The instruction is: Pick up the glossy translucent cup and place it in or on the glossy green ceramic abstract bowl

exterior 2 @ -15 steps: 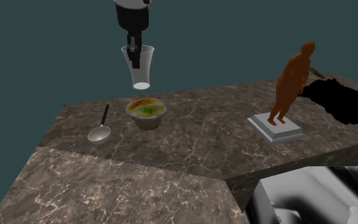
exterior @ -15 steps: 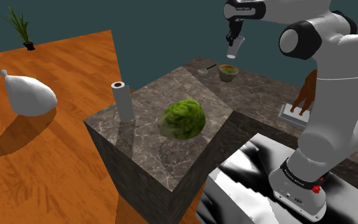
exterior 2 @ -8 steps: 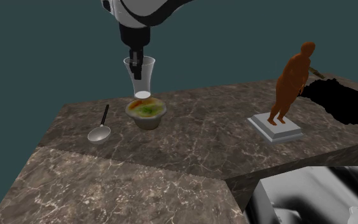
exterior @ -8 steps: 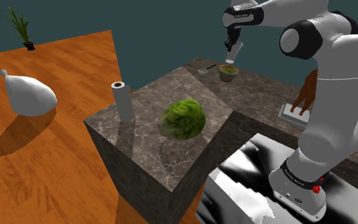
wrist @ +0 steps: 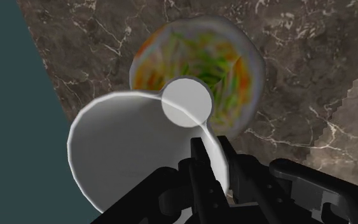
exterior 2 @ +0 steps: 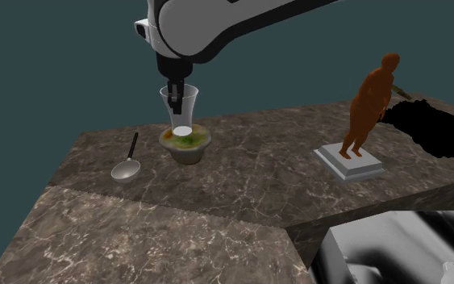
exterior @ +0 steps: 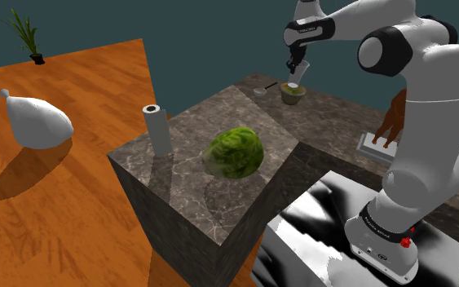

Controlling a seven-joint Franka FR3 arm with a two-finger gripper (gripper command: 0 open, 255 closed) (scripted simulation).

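A clear, glassy cup (exterior 2: 181, 113) hangs upright, its base just inside the mouth of the bowl (exterior 2: 186, 145), a grey-rimmed bowl with a green and orange inside, at the far end of the marble counter. My gripper (exterior 2: 175, 91) is shut on the cup's rim, one finger inside and one outside. In the wrist view the cup (wrist: 133, 146) fans out from my gripper (wrist: 212, 168), its round base over the bowl (wrist: 228, 70). In the shoulder view my gripper (exterior: 293, 65) holds the cup (exterior: 299, 72) right above the bowl (exterior: 293, 93).
A metal spoon (exterior 2: 128, 164) lies beside the bowl. An orange figurine (exterior 2: 368, 105) stands on a grey base toward the second exterior view's right. Nearer the stand, a green leafy ball (exterior: 236, 152) and a grey cylinder (exterior: 157, 129) sit on the counter's block.
My arm has lowered the cup steadily from well above the bowl until its base reaches the bowl's mouth. The grip on the rim is unchanged.
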